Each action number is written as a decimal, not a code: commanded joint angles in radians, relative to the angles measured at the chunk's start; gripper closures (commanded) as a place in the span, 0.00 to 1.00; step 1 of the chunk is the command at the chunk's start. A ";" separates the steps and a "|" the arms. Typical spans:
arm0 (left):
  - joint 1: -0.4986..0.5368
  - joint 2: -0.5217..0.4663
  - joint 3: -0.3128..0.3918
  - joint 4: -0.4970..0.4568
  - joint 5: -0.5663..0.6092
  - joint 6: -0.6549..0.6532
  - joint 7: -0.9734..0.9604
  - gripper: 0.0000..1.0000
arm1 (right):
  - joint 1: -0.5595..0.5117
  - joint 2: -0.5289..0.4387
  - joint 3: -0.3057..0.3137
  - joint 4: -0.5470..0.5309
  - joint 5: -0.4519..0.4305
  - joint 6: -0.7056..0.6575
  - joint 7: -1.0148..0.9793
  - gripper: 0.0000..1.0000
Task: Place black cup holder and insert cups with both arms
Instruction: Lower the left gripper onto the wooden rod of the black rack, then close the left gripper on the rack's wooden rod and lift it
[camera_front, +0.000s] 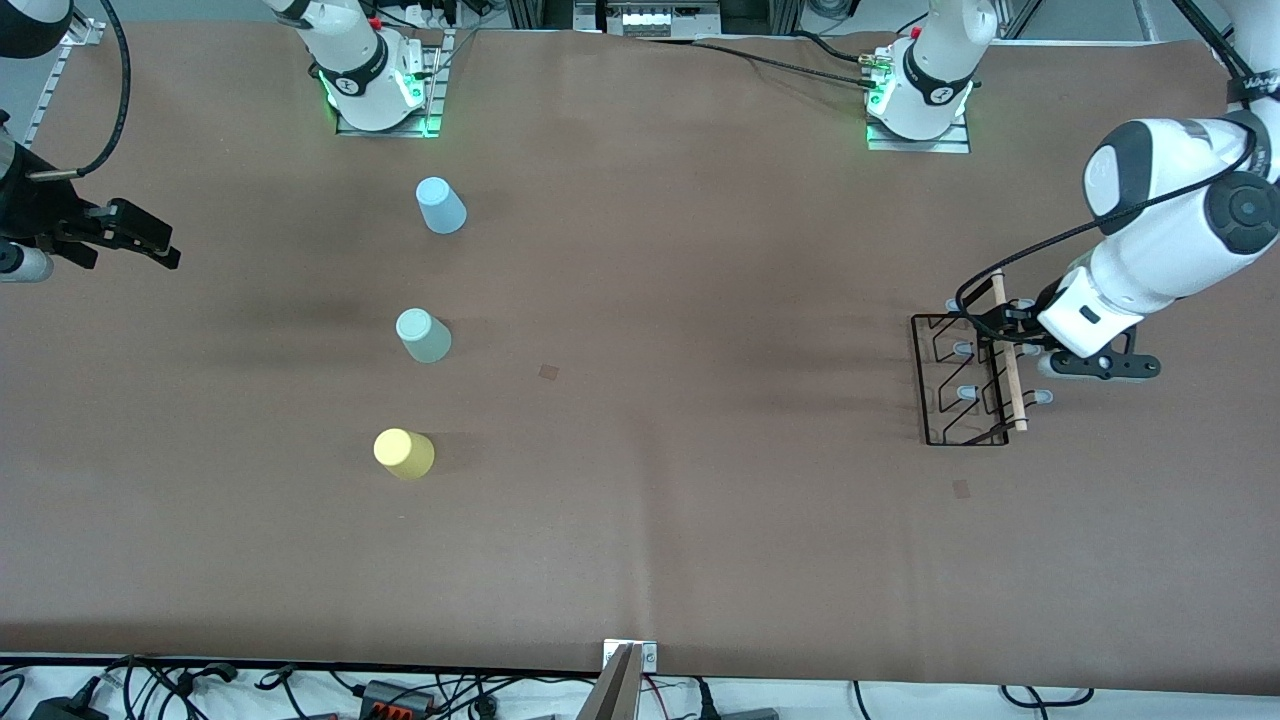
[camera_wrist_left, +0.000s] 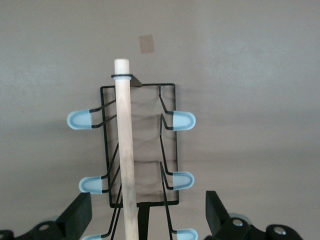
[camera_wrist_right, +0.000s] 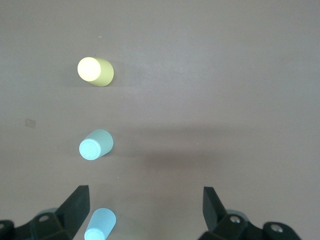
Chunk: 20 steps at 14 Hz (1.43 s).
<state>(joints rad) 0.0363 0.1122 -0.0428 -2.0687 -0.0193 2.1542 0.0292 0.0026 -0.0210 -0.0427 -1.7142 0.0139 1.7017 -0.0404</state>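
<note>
The black cup holder (camera_front: 966, 392) stands at the left arm's end of the table, its wooden rod handle (camera_front: 1011, 375) on top. My left gripper (camera_front: 1005, 330) hovers open over it; in the left wrist view the rod (camera_wrist_left: 126, 150) and the blue-tipped prongs (camera_wrist_left: 181, 120) lie between the wide-spread fingers (camera_wrist_left: 77, 215), untouched. Three cups stand upside down in a row toward the right arm's end: light blue (camera_front: 441, 206), mint-green (camera_front: 424, 336), yellow (camera_front: 404, 454). My right gripper (camera_front: 150, 240) hangs open and holds nothing. Its wrist view shows the yellow (camera_wrist_right: 95, 71), mint-green (camera_wrist_right: 96, 144) and light blue (camera_wrist_right: 100, 225) cups below.
Brown cloth covers the table. Small tape squares mark it near the middle (camera_front: 549, 372) and just nearer the front camera than the holder (camera_front: 961, 488). Both arm bases (camera_front: 375, 90) (camera_front: 920, 100) sit along the table's robot edge. Cables run along the camera-side edge.
</note>
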 joint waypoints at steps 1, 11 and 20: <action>-0.001 -0.033 -0.003 -0.042 0.054 0.018 0.018 0.05 | 0.002 -0.013 0.001 -0.005 -0.012 -0.010 -0.009 0.00; 0.005 0.003 -0.003 -0.096 0.055 0.059 0.006 0.36 | 0.000 -0.014 0.000 -0.005 -0.009 -0.010 -0.007 0.00; 0.060 0.012 -0.005 -0.102 0.055 0.101 0.008 0.78 | 0.000 -0.016 -0.002 -0.005 -0.009 -0.011 -0.007 0.00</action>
<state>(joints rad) 0.0746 0.1271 -0.0411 -2.1556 0.0130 2.2331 0.0285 0.0025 -0.0210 -0.0430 -1.7142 0.0139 1.7009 -0.0404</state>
